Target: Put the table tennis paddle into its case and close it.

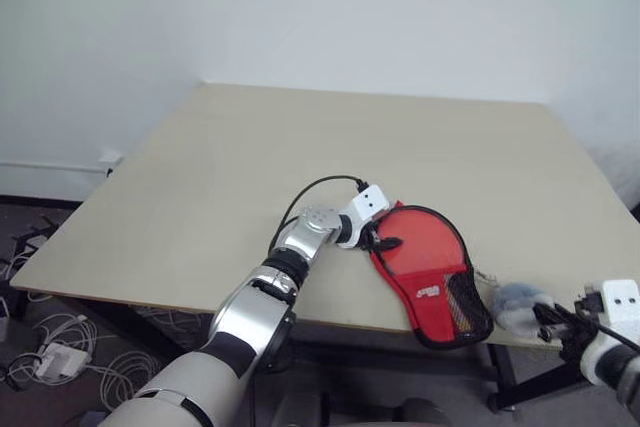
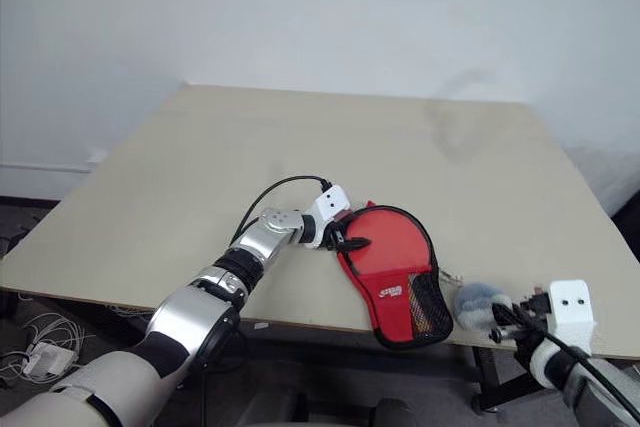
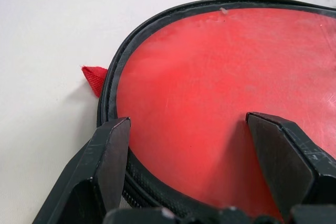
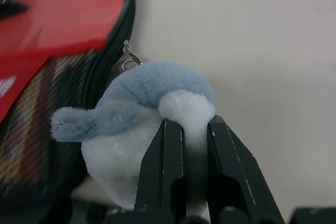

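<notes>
While the case [image 1: 430, 282] lies near the front edge of the table [image 1: 250, 167], toward its right corner, I read the task as being in its closing step. The table tennis paddle [image 3: 220, 87] sits inside the case, its red face ringed by the black zip rim [image 3: 113, 77], which appears closed along the rounded end. My left gripper [image 3: 189, 150] rests with its fingers spread wide across that rounded end, one finger at the rim and one on the red face. My right gripper [image 4: 186, 145] pinches a small blue-and-white plush charm [image 4: 142, 114] at the case's narrow end, just off the front edge. The charm hangs from a metal clip [image 4: 128, 59] at the zip line. Judgement: the next move calls for steadying the case with the left gripper and drawing the charm along the rim to run the zip.
</notes>
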You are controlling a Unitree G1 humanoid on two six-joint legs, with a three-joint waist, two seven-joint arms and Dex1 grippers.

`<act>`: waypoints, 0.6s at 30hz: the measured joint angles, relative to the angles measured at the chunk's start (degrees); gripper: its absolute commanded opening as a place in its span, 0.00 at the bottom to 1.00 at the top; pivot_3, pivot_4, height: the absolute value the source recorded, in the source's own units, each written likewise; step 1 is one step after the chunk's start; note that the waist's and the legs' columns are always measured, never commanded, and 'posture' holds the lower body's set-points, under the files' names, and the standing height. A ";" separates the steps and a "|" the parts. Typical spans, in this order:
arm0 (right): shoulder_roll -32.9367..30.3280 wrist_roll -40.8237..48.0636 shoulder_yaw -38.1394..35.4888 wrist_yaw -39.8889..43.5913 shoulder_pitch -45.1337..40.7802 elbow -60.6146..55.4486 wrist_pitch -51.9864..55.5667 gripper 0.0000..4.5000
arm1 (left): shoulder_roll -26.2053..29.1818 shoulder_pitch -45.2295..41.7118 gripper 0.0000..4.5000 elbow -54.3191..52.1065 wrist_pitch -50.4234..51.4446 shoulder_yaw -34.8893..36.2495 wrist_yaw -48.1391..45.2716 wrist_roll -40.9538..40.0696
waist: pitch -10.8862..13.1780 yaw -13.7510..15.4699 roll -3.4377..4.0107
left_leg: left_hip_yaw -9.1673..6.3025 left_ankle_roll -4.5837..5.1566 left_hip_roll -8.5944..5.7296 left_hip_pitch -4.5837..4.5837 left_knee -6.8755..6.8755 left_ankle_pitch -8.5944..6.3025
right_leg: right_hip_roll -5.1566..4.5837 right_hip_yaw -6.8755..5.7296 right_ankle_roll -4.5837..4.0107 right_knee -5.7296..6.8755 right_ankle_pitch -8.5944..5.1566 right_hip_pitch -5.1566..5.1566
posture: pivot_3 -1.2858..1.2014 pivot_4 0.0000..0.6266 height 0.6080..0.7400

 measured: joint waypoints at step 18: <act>10.30 -3.05 0.90 3.70 29.90 -11.57 -12.19 0.02 | -0.67 -0.87 0.83 2.48 -0.30 0.01 -0.32 0.58 | -0.82 -0.17 -0.08 | -0.03 -0.29 0.05 -0.17 0.16 -0.35 | -0.13 -0.14 0.19 -0.06 -0.29 -0.10 | 0.52 0.00 0.91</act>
